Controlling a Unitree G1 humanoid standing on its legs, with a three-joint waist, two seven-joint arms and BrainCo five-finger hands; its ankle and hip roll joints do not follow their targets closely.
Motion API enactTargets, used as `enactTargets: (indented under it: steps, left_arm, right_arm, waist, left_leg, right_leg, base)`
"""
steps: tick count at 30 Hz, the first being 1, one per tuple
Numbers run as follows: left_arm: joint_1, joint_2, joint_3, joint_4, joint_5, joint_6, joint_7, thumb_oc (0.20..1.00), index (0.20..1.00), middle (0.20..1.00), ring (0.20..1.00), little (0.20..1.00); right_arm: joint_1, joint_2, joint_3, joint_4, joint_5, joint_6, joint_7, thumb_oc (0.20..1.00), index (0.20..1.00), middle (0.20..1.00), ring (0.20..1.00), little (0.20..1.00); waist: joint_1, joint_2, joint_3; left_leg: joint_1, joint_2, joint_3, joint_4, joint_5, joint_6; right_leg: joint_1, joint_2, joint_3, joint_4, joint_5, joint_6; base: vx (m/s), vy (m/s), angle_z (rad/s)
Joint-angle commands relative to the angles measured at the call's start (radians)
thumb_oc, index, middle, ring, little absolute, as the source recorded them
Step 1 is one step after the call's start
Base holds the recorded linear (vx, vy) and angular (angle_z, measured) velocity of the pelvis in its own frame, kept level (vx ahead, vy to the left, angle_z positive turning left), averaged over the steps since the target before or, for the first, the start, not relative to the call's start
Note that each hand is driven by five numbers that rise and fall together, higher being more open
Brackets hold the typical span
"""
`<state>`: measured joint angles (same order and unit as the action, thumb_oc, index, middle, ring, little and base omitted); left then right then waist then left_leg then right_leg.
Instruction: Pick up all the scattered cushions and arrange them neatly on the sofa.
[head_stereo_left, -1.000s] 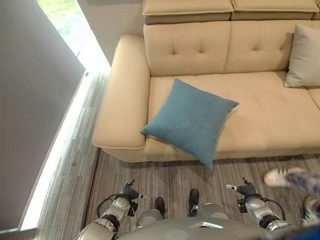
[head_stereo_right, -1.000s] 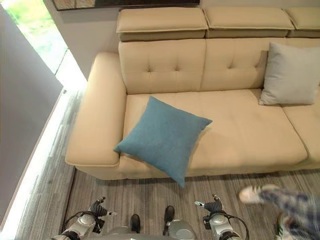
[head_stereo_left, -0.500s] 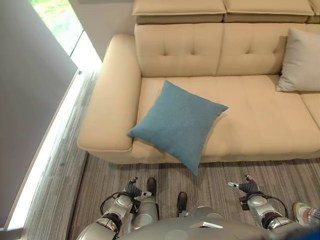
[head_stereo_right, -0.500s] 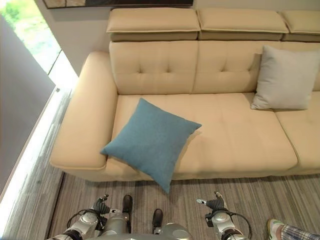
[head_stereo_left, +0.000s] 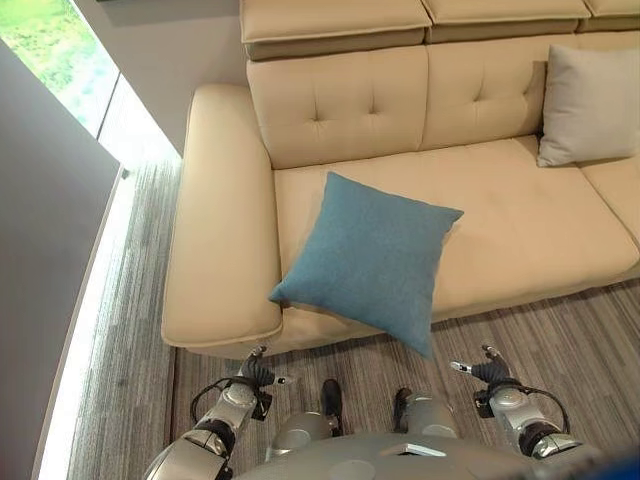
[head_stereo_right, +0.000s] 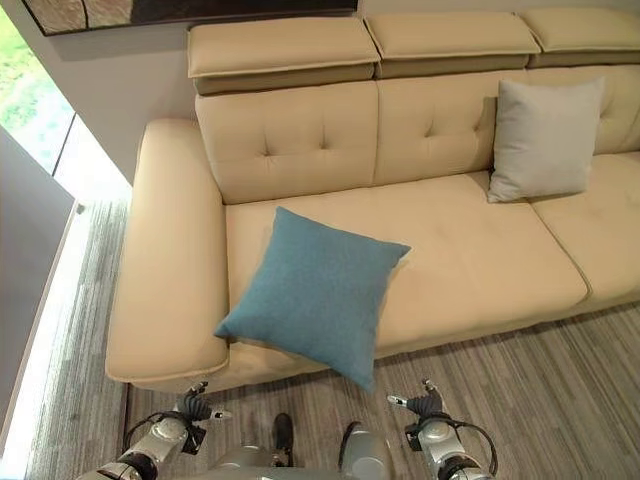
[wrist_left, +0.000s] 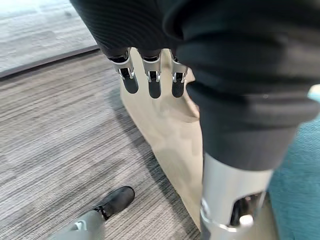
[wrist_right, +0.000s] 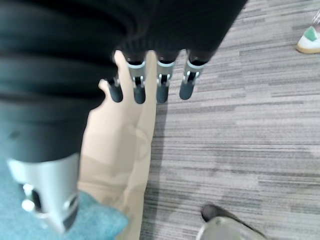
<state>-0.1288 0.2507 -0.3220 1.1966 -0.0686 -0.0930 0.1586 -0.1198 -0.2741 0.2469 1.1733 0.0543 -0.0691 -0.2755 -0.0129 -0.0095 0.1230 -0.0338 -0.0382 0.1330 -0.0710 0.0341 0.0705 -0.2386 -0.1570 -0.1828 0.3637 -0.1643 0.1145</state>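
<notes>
View shifts since one second ago; person's shoe near right hand then, now off by floor edge in right wrist view (wrist_right: 309, 41). Cushions keep their places. Two cushions: blue cushion (head_stereo_left: 372, 257) on seat front, one corner hanging over edge; grey cushion (head_stereo_right: 541, 139) upright against backrest, well apart. One beige sofa (head_stereo_right: 170, 290). Left hand (head_stereo_left: 257, 374) and right hand (head_stereo_left: 484, 371) high over striped carpet (head_stereo_right: 520, 380), fingers straight, holding nothing.

Blue cushion (head_stereo_right: 312, 293) overhanging beige sofa (head_stereo_right: 170, 290) seat edge, grey cushion (head_stereo_right: 543, 138) against backrest
</notes>
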Motion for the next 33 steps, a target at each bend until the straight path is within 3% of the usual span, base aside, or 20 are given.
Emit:
enactTargets:
  steps: [1, 2, 4, 5, 10, 16, 18, 24, 28, 33]
  left_arm:
    - [-0.006, 0.002, 0.017, -0.026, -0.022, -0.028, 0.006, 1.0, 1.0, 1.0, 1.0, 1.0]
    - [-0.006, 0.0, 0.017, -0.028, -0.021, -0.03, 0.004, 1.0, 1.0, 1.0, 1.0, 1.0]
    - [-0.003, -0.002, 0.015, -0.022, -0.013, -0.028, 0.006, 1.0, 1.0, 1.0, 1.0, 1.0]
    - [-0.007, -0.007, 0.017, -0.02, -0.017, -0.032, 0.002, 1.0, 1.0, 1.0, 1.0, 1.0]
    - [-0.013, -0.022, 0.011, -0.016, -0.028, -0.024, -0.004, 1.0, 1.0, 1.0, 1.0, 1.0]
    - [-0.009, -0.03, 0.002, -0.008, -0.044, -0.018, 0.0, 1.0, 1.0, 1.0, 1.0, 1.0]
    - [-0.005, -0.035, -0.001, -0.01, -0.044, -0.02, 0.003, 1.0, 1.0, 1.0, 1.0, 1.0]
    - [-0.015, -0.004, 0.005, -0.06, -0.023, -0.035, 0.037, 1.0, 1.0, 1.0, 1.0, 1.0]
    - [-0.028, 0.037, 0.01, -0.198, -0.031, -0.058, 0.067, 1.0, 1.0, 1.0, 1.0, 1.0]
    - [0.042, 0.138, 0.06, -0.619, -0.027, -0.094, 0.088, 1.0, 1.0, 1.0, 1.0, 1.0]
  right_arm:
    - [-0.014, -0.027, 0.009, 0.006, -0.028, -0.016, -0.016, 1.0, 1.0, 1.0, 1.0, 1.0]
    - [-0.015, -0.03, 0.009, 0.005, -0.03, -0.017, -0.019, 1.0, 1.0, 1.0, 1.0, 1.0]
    - [-0.002, -0.028, 0.007, 0.001, -0.025, -0.019, -0.018, 1.0, 1.0, 1.0, 1.0, 1.0]
    - [0.001, -0.032, -0.001, -0.005, -0.012, -0.026, -0.025, 1.0, 1.0, 1.0, 1.0, 1.0]
    - [0.008, -0.04, -0.009, -0.01, 0.016, -0.032, -0.022, 1.0, 1.0, 1.0, 1.0, 1.0]
    - [0.013, -0.045, -0.004, 0.009, 0.021, -0.023, -0.021, 1.0, 1.0, 1.0, 1.0, 1.0]
    - [0.018, -0.048, -0.01, 0.006, 0.015, -0.021, -0.019, 1.0, 1.0, 1.0, 1.0, 1.0]
    - [0.007, -0.034, -0.01, 0.006, -0.003, -0.018, -0.02, 1.0, 1.0, 1.0, 1.0, 1.0]
    - [-0.001, -0.04, -0.016, -0.033, -0.001, -0.026, -0.03, 1.0, 1.0, 1.0, 1.0, 1.0]
    - [0.018, -0.062, -0.036, -0.186, -0.018, -0.042, -0.043, 1.0, 1.0, 1.0, 1.0, 1.0]
  waist:
    - [-0.001, -0.029, -0.022]
    - [-0.003, -0.03, -0.023]
    - [-0.011, -0.037, -0.024]
    - [-0.008, -0.045, -0.026]
    - [-0.013, -0.062, -0.014]
    - [-0.003, -0.062, -0.019]
    - [-0.003, -0.047, -0.027]
    - [0.007, -0.037, -0.04]
    - [0.016, -0.038, -0.043]
    - [0.023, -0.034, -0.034]
  left_leg:
    - [-0.032, 0.021, -0.029, 0.088, -0.088, -0.079]
    - [-0.027, 0.021, -0.029, 0.088, -0.09, -0.082]
    - [-0.025, 0.015, -0.038, 0.099, -0.094, -0.089]
    - [-0.033, 0.017, -0.032, 0.136, -0.106, -0.104]
    - [-0.115, 0.028, -0.045, 0.309, -0.132, -0.133]
    - [-0.15, 0.115, -0.099, 0.2, -0.041, -0.157]
    - [-0.121, 0.133, -0.105, 0.149, -0.027, -0.168]
    - [-0.041, 0.1, -0.064, 0.083, -0.044, -0.15]
    - [-0.036, 0.087, -0.049, 0.058, -0.044, -0.141]
    - [-0.03, 0.074, -0.041, 0.022, -0.039, -0.133]
  right_leg:
    - [0.065, 0.05, -0.067, -0.212, 0.144, 0.032]
    - [0.08, 0.048, -0.077, -0.242, 0.149, 0.035]
    - [0.105, 0.082, -0.02, -0.268, 0.144, 0.022]
    - [0.134, 0.076, -0.045, -0.308, 0.155, 0.021]
    - [0.181, 0.082, -0.035, -0.348, 0.144, -0.012]
    - [0.206, 0.086, -0.024, -0.356, 0.12, -0.012]
    - [0.22, 0.086, -0.023, -0.357, 0.112, -0.007]
    - [0.226, 0.04, -0.003, -0.362, 0.141, 0.03]
    - [0.216, 0.02, -0.001, -0.378, 0.159, 0.048]
    - [0.204, 0.003, -0.004, -0.398, 0.181, 0.065]
  base:
    - [0.04, -0.086, 0.06]
    - [0.05, -0.117, 0.17]
    - [0.08, -0.154, 0.11]
    - [0.07, -0.189, 0.07]
    - [0.01, -0.105, 0.31]
    - [0.07, 0.054, -0.06]
    - [0.14, 0.164, -0.07]
    - [0.11, 0.201, -0.13]
    - [0.02, 0.08, -0.19]
    - [0.0, 0.048, -0.03]
